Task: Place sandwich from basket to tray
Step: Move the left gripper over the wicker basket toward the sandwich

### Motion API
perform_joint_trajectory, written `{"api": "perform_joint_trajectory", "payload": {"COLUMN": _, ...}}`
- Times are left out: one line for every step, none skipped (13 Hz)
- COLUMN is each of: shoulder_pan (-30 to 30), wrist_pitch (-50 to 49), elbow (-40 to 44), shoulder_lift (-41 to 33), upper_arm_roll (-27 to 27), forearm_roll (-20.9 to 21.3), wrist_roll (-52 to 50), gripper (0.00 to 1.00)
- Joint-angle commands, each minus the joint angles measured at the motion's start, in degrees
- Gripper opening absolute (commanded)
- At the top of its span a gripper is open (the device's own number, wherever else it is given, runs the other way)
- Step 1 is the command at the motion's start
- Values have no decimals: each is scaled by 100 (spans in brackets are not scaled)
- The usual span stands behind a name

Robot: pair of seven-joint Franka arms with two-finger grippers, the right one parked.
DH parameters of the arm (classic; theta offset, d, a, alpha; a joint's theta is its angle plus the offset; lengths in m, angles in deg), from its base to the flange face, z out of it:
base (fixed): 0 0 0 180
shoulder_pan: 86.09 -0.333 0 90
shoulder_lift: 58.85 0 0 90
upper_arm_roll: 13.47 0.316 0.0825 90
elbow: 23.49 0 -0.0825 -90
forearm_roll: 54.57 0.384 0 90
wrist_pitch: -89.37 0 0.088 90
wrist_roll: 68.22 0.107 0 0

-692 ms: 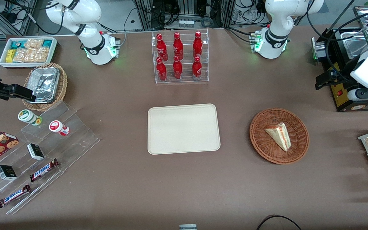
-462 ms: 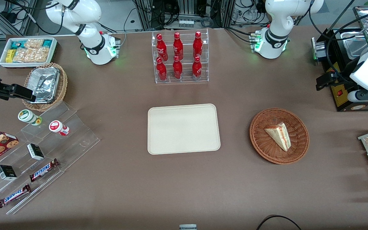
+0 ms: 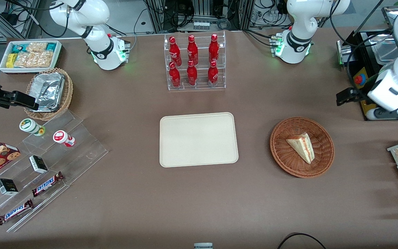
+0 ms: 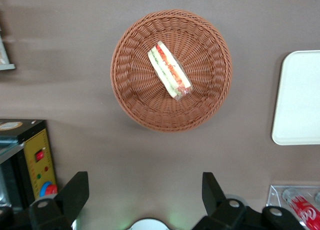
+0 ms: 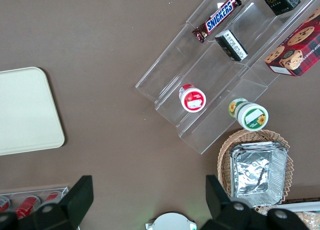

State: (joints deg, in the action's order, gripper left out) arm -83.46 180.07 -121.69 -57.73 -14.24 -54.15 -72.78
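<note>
From the front, the sandwich (image 3: 301,147) lies inside the round reddish-brown basket (image 3: 283,157) as a pale wedge, with only a thin red line showing along one edge. The left wrist view looks straight down on the same sandwich (image 4: 169,70) and shows its filling clearly, red and light green stripes running the length of the cut side, with the basket (image 4: 135,105) ringing it. That wrist view also shows the gripper (image 4: 142,195) spread wide, one dark finger (image 4: 75,190) on each side with bare brown table between them, holding nothing. The front view shows the gripper (image 3: 344,97) only as a dark shape high above the table, near the basket and farther from the camera than it, toward the working arm's end. Since the frame half a second ago, the working arm has swung in toward the basket, and a red button on the black box (image 3: 375,77) that it covered is now exposed; the sandwich and basket have not shifted. The cream tray (image 3: 199,139) sits flat at the middle of the table with nothing on it, well apart from the basket. A clear rack (image 3: 195,62) farther from the camera holds six red bottles.
</note>
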Motion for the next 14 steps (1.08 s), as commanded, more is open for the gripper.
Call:
{"api": "perform_joint_trajectory", "payload": {"shoulder_pan": 79, "wrist_pitch": 805, "elbow": -864, "shoulder_lift": -112, "upper_arm_roll": -55, "forearm_roll": 64, "wrist_roll": -89, "gripper": 100}}
{"api": "perform_joint_trajectory", "payload": {"shoulder_pan": 96, "wrist_pitch": 1095, "elbow": -1120, "shoulder_lift": -112, "upper_arm_roll": -55, "forearm_roll": 55, "wrist_roll": -89, "gripper": 100}}
{"api": "perform_joint_trajectory", "payload": {"shoulder_pan": 97, "wrist_pitch": 1455, "elbow": -1401, "shoulder_lift": -103, "upper_arm_roll": -55, "forearm_roll": 64, "wrist_roll": -89, "gripper": 100}}
{"api": "perform_joint_trajectory", "payload": {"shoulder_pan": 105, "wrist_pitch": 1798, "elbow": -1665, "shoulder_lift": -94, "upper_arm_roll": -55, "forearm_roll": 64, "wrist_roll": -89, "gripper": 100}}
{"api": "perform_joint_trajectory", "payload": {"shoulder_pan": 105, "wrist_pitch": 2202, "elbow": -1928, "shoulder_lift": -77, "upper_arm_roll": -55, "forearm_roll": 64, "wrist_roll": -98, "gripper": 100}}
{"api": "perform_joint_trajectory", "payload": {"shoulder_pan": 105, "wrist_pitch": 2562, "elbow": -2148, "shoulder_lift": -42, "upper_arm_roll": -55, "forearm_roll": 64, "wrist_roll": -107, "gripper": 100}}
{"api": "perform_joint_trajectory", "payload": {"shoulder_pan": 114, "wrist_pitch": 2897, "elbow": -2342, "shoulder_lift": -15, "upper_arm_roll": -55, "forearm_roll": 64, "wrist_roll": -116, "gripper": 100}}
{"api": "perform_joint_trajectory", "payload": {"shoulder_pan": 114, "wrist_pitch": 3187, "elbow": -2509, "shoulder_lift": 2, "upper_arm_roll": -55, "forearm_roll": 55, "wrist_roll": -159, "gripper": 100}}
{"api": "perform_joint_trajectory", "payload": {"shoulder_pan": 114, "wrist_pitch": 3529, "elbow": -2676, "shoulder_lift": 37, "upper_arm_roll": -55, "forearm_roll": 64, "wrist_roll": -395, "gripper": 100}}
{"api": "perform_joint_trajectory", "payload": {"shoulder_pan": 158, "wrist_pitch": 3759, "elbow": -2713, "shoulder_lift": 142, "upper_arm_roll": -64, "forearm_roll": 73, "wrist_roll": -788, "gripper": 100}}
{"api": "perform_joint_trajectory", "payload": {"shoulder_pan": 263, "wrist_pitch": 3840, "elbow": -2713, "shoulder_lift": 239, "upper_arm_roll": -55, "forearm_roll": 73, "wrist_roll": -1080, "gripper": 100}}
{"api": "perform_joint_trajectory", "payload": {"shoulder_pan": 272, "wrist_pitch": 3962, "elbow": -2713, "shoulder_lift": 335, "upper_arm_roll": -55, "forearm_roll": 73, "wrist_roll": -1448, "gripper": 100}}
{"api": "perform_joint_trajectory", "payload": {"shoulder_pan": 299, "wrist_pitch": 4042, "elbow": -2704, "shoulder_lift": 441, "upper_arm_roll": -55, "forearm_roll": 73, "wrist_roll": -1956, "gripper": 100}}
{"api": "perform_joint_trajectory", "payload": {"shoulder_pan": 394, "wrist_pitch": 4199, "elbow": -2704, "shoulder_lift": 581, "upper_arm_roll": -55, "forearm_roll": 64, "wrist_roll": -2588, "gripper": 100}}
